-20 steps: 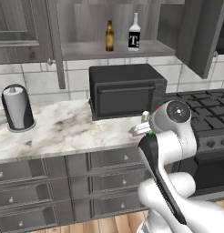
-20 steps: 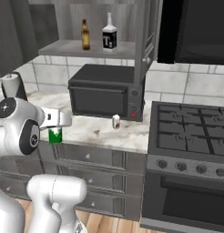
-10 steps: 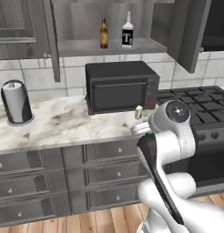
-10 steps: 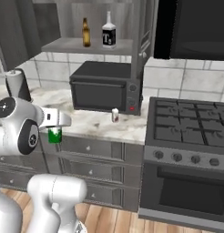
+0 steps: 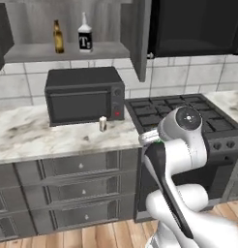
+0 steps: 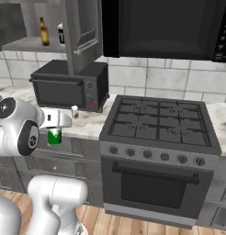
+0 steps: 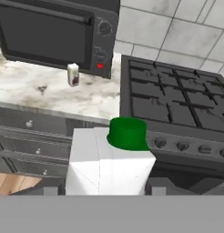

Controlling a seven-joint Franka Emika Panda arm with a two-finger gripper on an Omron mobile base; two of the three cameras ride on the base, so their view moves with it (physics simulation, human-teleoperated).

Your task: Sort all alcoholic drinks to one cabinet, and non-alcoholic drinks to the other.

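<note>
Marble counter (image 5: 38, 135) left of stove (image 6: 161, 121); two bottles (beer bottle (image 5: 58, 37), clear bottle (image 5: 85, 34)) shelved; gripper (image 6: 54, 131) clamps green-capped carton (image 7: 111, 161).

We see a brown beer bottle (image 5: 58, 37) and a clear bottle (image 5: 85, 34) with a black label bearing a white "T" on a grey cabinet shelf (image 5: 43, 52). Below are a black microwave (image 5: 84, 95) with a red button, a white-and-grey marbled counter (image 5: 38, 138), white wall tiles (image 5: 188, 77) and grey drawers (image 5: 67, 167). The carton (image 7: 109, 164) is white with a green cap, the stove (image 6: 161, 124) dark grey, the floor (image 5: 92, 237) light wood.
</note>
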